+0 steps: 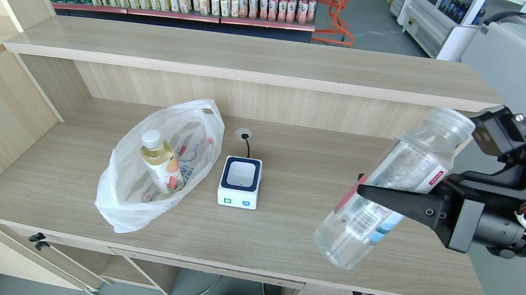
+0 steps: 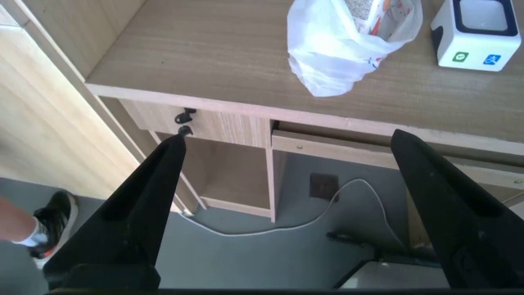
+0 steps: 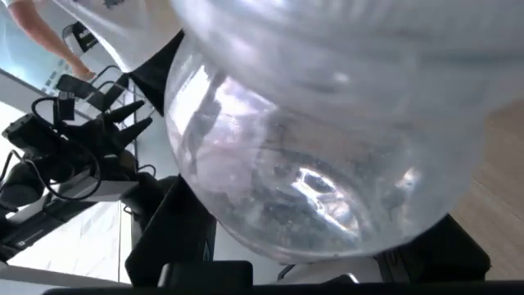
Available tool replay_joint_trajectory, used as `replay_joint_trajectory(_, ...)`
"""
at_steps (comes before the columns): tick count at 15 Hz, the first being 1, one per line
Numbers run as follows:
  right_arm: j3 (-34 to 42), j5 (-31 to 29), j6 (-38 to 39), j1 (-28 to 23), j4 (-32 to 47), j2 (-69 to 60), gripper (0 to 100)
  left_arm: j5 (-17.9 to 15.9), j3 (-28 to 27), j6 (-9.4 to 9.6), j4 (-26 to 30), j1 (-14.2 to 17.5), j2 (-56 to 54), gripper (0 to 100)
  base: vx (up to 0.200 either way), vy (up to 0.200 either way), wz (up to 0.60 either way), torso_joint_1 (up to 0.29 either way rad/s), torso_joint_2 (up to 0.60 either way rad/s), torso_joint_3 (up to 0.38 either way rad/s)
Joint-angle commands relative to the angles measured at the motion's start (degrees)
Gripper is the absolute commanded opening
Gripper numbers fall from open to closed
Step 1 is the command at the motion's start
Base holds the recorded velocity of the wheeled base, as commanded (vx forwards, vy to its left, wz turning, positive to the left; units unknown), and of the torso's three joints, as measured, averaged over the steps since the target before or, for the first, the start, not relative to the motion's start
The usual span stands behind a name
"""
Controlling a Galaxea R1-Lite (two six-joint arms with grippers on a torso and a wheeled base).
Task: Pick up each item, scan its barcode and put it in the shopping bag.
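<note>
My right gripper point(image 1: 388, 192) is shut on a clear water bottle point(image 1: 388, 187), held tilted in the air above the counter's right side, cap up and to the right, its barcode facing up. The bottle's shoulder point(image 3: 319, 156) bulges close in the right wrist view. A white barcode scanner point(image 1: 240, 182) with a dark window sits mid-counter, left of the bottle. Further left lies the white shopping bag point(image 1: 127, 201), mouth open, with a yellow drink bottle point(image 1: 161, 161) inside. My left gripper point(image 2: 286, 156) hangs open above and in front of the counter's front edge, with the bag point(image 2: 336, 57) and scanner point(image 2: 475, 33) beyond it.
The wooden counter point(image 1: 283, 237) has a raised back ledge point(image 1: 253, 58) and a side wall on the left. A cable runs from the scanner into a hole point(image 1: 243, 134). Drawers and loose cables lie under the front edge point(image 2: 327, 205). Shelves of drinks stand far behind.
</note>
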Motion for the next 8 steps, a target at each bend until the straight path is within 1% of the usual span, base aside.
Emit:
replay_joint_trajectory(1,-0.5,0.1,0.1,3.5,0.1,-0.8,0,0.0,0.0,-0.01,0.0,0.0,0.1,100,0.000,0.000,0.00,0.000,0.00,0.000)
replay_joint_trajectory(2,-0.6,0.1,0.1,4.3,0.1,-0.9,0,0.0,0.0,-0.01,0.0,0.0,0.0,100,0.000,0.000,0.00,0.000,0.00,0.000)
replay_joint_trajectory(5,-1.2,0.1,0.2,4.9,0.2,-0.9,0,0.0,0.0,-0.01,0.0,0.0,0.0,100,0.000,0.000,0.00,0.000,0.00,0.000)
replay_joint_trajectory(8,-0.3,-0.3,0.7,5.9,0.8,-1.8,0,0.0,0.0,-0.01,0.0,0.0,0.1,100,0.000,0.000,0.00,0.000,0.00,0.000)
